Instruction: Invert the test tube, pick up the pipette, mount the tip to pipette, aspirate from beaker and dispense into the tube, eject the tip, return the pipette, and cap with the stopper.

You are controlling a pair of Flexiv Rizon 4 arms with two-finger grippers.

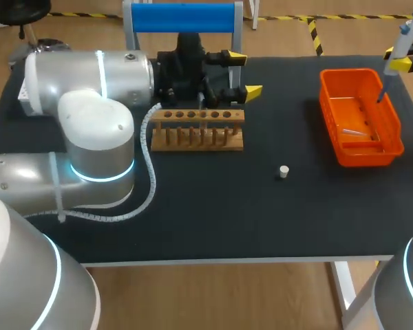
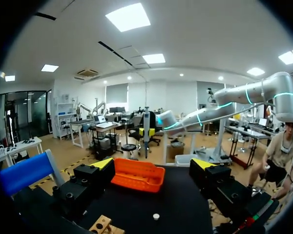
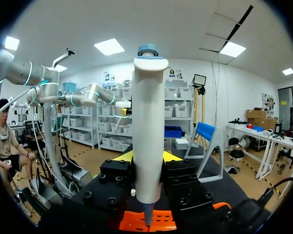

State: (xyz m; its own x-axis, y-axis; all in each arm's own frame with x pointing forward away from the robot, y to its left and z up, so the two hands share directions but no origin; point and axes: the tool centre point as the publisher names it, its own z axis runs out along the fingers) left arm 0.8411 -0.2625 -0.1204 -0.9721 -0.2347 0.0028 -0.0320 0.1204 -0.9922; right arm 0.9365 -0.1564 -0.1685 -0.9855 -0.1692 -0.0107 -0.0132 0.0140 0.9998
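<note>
My right gripper (image 1: 404, 64) at the far right edge is shut on a white pipette (image 1: 401, 40) held upright. Its thin lower end hangs over the orange tray (image 1: 392, 113). In the right wrist view the pipette (image 3: 148, 126) stands between the yellow fingertips (image 3: 172, 156), with the tray (image 3: 161, 223) below it. My left gripper (image 1: 244, 74) is open and empty behind the wooden tube rack (image 1: 198, 128), which holds a clear test tube in a middle hole. In its own view the left gripper (image 2: 153, 165) faces the tray (image 2: 136, 176). A small white stopper (image 1: 283, 171) lies on the mat. No beaker shows.
A blue-topped stand (image 1: 182, 17) is at the table's back edge behind the left gripper. A small clear item (image 1: 354, 132) lies inside the orange tray. My left arm (image 1: 89, 137) covers the table's left part. The black mat (image 1: 261, 220) stretches in front of the rack.
</note>
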